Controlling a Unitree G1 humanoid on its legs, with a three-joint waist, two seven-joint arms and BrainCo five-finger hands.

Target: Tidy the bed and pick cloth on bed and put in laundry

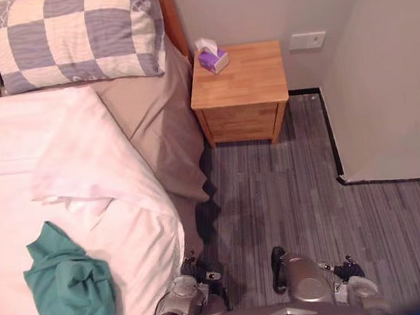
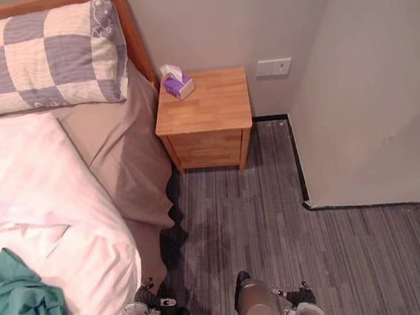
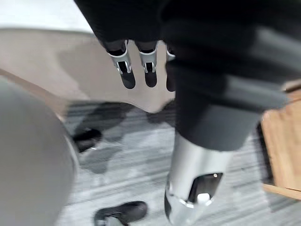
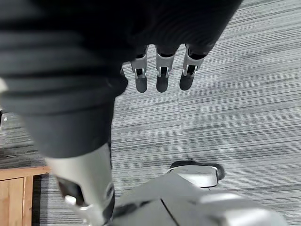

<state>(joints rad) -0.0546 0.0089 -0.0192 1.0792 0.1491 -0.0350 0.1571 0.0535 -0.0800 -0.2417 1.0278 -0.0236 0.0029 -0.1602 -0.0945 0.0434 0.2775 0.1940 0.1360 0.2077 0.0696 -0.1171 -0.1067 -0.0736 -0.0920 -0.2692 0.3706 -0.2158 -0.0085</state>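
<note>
A crumpled green cloth (image 1: 68, 286) lies on the white duvet (image 1: 62, 164) near the bed's near edge, at the lower left of the eye views. It appears again as the green cloth (image 2: 24, 309). My left hand (image 3: 124, 67) hangs beside the bed's beige sheet (image 3: 70, 66), its fingers straight and holding nothing. My right hand (image 4: 162, 75) hangs over the grey striped floor (image 4: 235, 108), fingers straight and empty. Both hands are well apart from the cloth.
A checked pillow (image 1: 72, 37) lies at the head of the bed. A wooden nightstand (image 1: 241, 91) with a purple tissue box (image 1: 212, 57) stands against the wall beside the bed. A wall corner (image 1: 390, 95) juts in on the right.
</note>
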